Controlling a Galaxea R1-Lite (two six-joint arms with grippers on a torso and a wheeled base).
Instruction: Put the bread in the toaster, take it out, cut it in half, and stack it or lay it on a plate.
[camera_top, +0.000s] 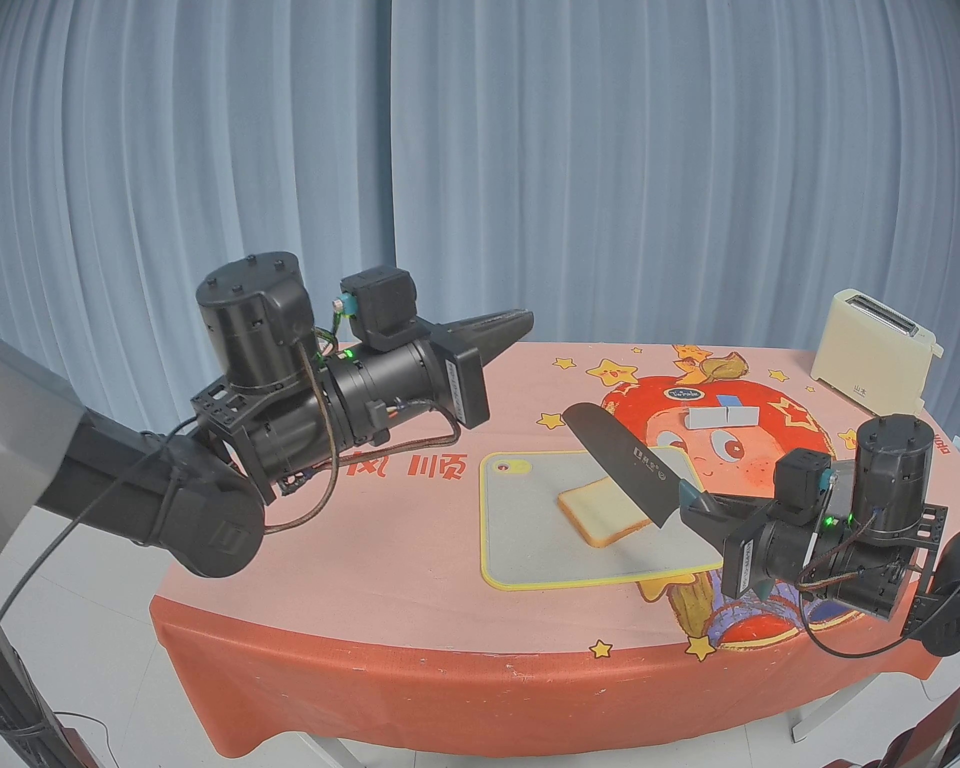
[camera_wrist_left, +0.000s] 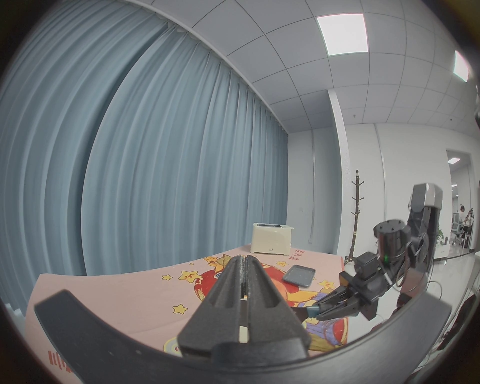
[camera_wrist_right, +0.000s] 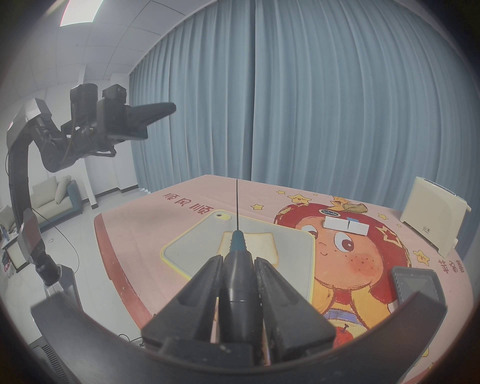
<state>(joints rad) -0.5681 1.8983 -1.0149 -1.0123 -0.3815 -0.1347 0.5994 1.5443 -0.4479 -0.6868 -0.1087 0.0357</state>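
A slice of bread lies flat on the grey, yellow-rimmed cutting board. My right gripper is shut on the teal handle of a black-bladed knife. The blade hangs tilted just above the slice, pointing to the table's far side. My left gripper is shut and holds nothing. It is raised high over the table's left part, well away from the board. The cream toaster stands at the far right corner.
A small white and blue block lies behind the board on the orange printed tablecloth. The table's front edge runs close below the board. A blue curtain hangs behind the table.
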